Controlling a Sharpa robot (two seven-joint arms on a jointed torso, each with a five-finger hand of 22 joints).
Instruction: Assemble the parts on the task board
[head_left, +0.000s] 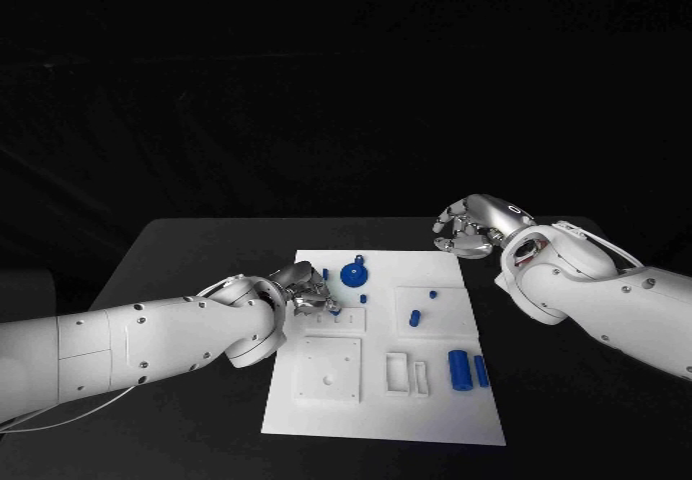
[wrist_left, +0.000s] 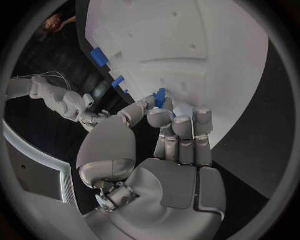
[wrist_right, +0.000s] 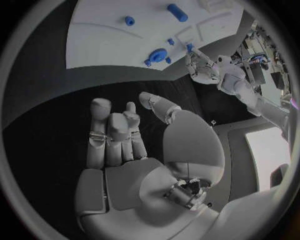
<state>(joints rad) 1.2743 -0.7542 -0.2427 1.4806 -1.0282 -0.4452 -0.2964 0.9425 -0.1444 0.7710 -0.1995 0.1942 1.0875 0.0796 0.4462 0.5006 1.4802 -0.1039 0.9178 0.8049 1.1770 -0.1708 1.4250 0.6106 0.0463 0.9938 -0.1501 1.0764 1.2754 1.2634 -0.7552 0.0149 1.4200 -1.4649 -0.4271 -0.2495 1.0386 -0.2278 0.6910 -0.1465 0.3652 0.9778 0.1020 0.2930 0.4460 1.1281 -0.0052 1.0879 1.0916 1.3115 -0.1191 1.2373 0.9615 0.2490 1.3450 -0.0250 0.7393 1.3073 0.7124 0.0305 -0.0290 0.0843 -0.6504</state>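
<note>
The left hand (head_left: 299, 291) pinches a small blue part (wrist_left: 160, 96) between thumb and fingertips, right over the white task board (head_left: 378, 400) at its far left. The part's long axis cannot be told (it is mostly covered). Beyond that hand, a round blue gear-like piece (head_left: 355, 276) and a small peg (head_left: 414, 318) lie loose, with two cylinders (head_left: 467, 370) at the board's near right, long axes running away from the robot, so assembly looks barely begun. The right hand (head_left: 473, 228) hovers past the board's far corner over the dark surface (head_left: 188, 250), fingers loosely curled, holding nothing.

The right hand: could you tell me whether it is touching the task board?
Apart. In the right wrist view the right hand hangs over black table, with dark table showing between its fingertips and the task board.
</note>
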